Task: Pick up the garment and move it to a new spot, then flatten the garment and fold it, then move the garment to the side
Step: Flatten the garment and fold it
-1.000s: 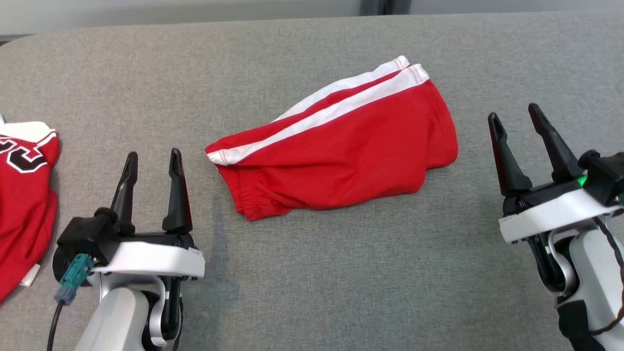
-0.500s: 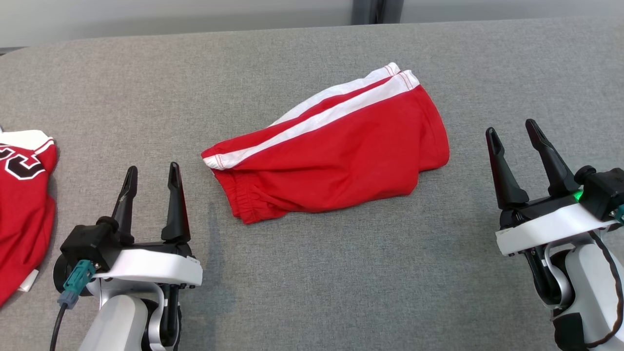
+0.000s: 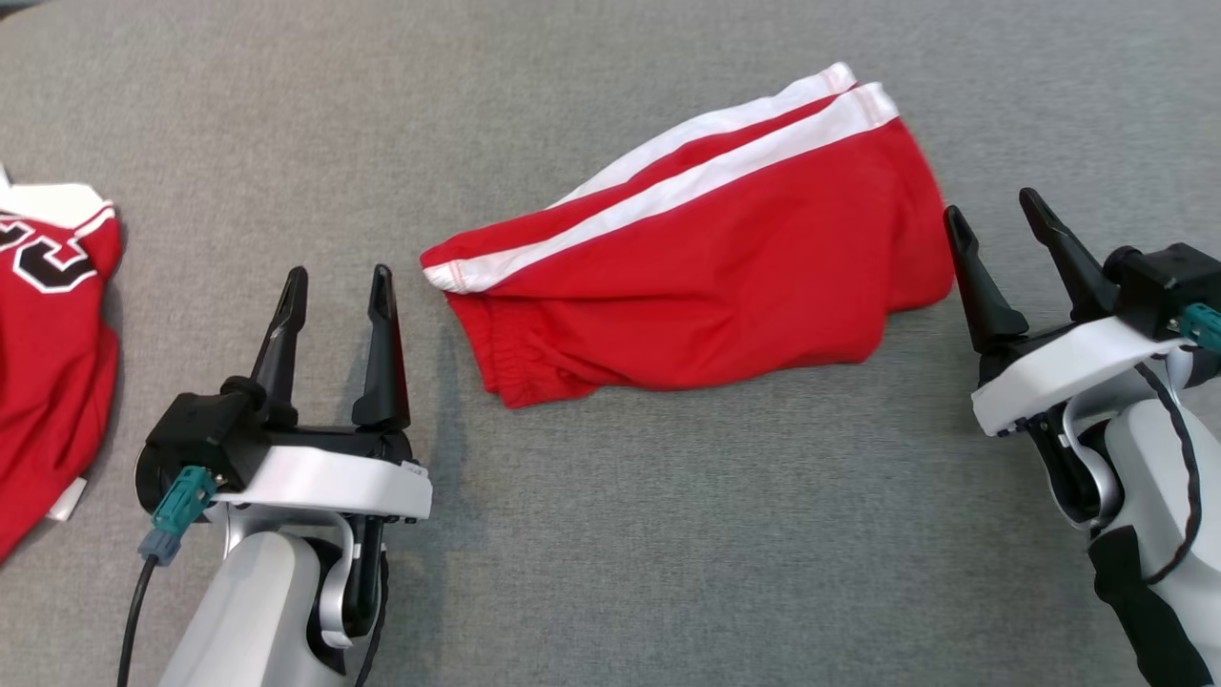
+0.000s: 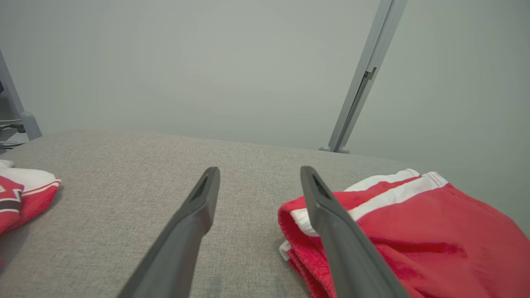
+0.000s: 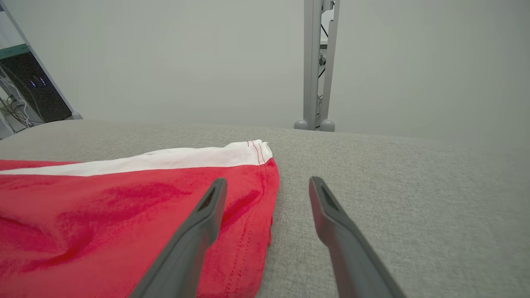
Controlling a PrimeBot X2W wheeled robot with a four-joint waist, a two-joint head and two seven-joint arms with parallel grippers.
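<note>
The garment (image 3: pixel 706 258), red shorts with white side stripes, lies folded on the grey table (image 3: pixel 668 534), waistband end toward the left. My left gripper (image 3: pixel 336 284) stands open just left of the waistband, empty. My right gripper (image 3: pixel 992 212) is open at the shorts' right hem, touching nothing. In the left wrist view the shorts (image 4: pixel 414 231) lie right of my left gripper (image 4: pixel 258 176). In the right wrist view the shorts' hem (image 5: pixel 145 207) lies under the left finger of my right gripper (image 5: pixel 267 184).
A second red garment with white trim and black lettering (image 3: pixel 48 372) lies at the table's left edge, also seen as a red and white corner (image 4: pixel 25 198). Grey metal posts (image 4: pixel 356 95) (image 5: pixel 316 66) stand behind the table's far edge against a pale wall.
The head camera has tilted down and nearer, so the whole picture shifted. Both grippers now stand closer to the shorts' ends, the right one reaching the hem. Both stay open.
</note>
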